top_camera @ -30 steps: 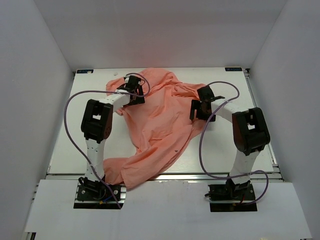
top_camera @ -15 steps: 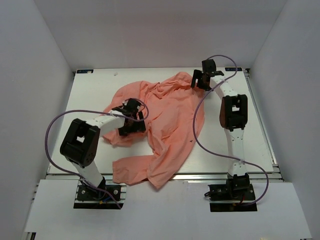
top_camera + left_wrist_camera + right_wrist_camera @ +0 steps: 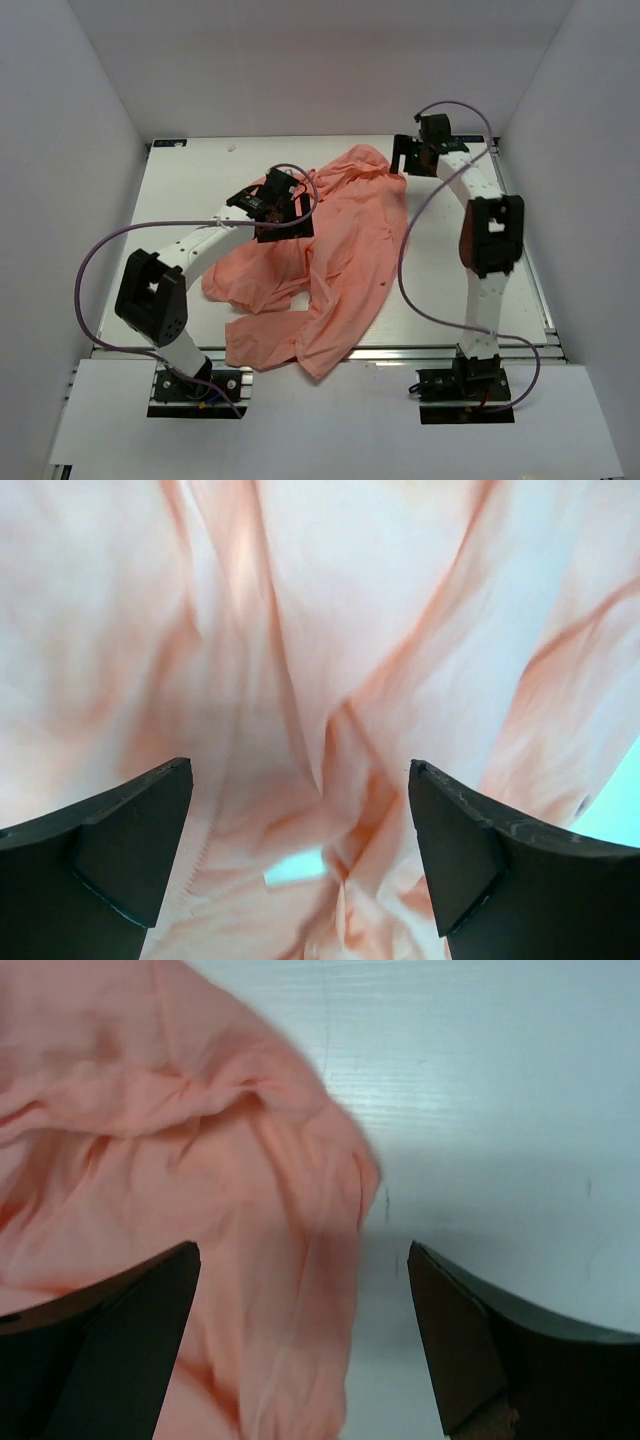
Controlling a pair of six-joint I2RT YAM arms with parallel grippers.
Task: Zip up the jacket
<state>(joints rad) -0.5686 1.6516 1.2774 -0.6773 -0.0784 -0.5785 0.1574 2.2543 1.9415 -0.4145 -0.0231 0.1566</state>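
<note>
The salmon-pink jacket (image 3: 335,250) lies crumpled on the white table, from the back centre down to the front edge. My left gripper (image 3: 278,208) hovers over its upper left part, open; the left wrist view shows wrinkled pink fabric (image 3: 300,660) between the spread fingers (image 3: 120,850), with a small gap of table showing. My right gripper (image 3: 412,160) is open at the jacket's back right corner; in the right wrist view the fabric edge (image 3: 250,1180) lies between the fingers (image 3: 470,1350), with bare table to its right. No zipper slider shows.
The white table (image 3: 180,200) is walled in by white panels on the left, right and back. A purple cable (image 3: 110,250) loops out from each arm. The jacket's lower part hangs near the table's front edge (image 3: 320,350).
My left gripper moved from the jacket's left fold toward the front and slightly right over its upper part. My right gripper moved toward the table's back edge. The jacket's left side spread outward.
</note>
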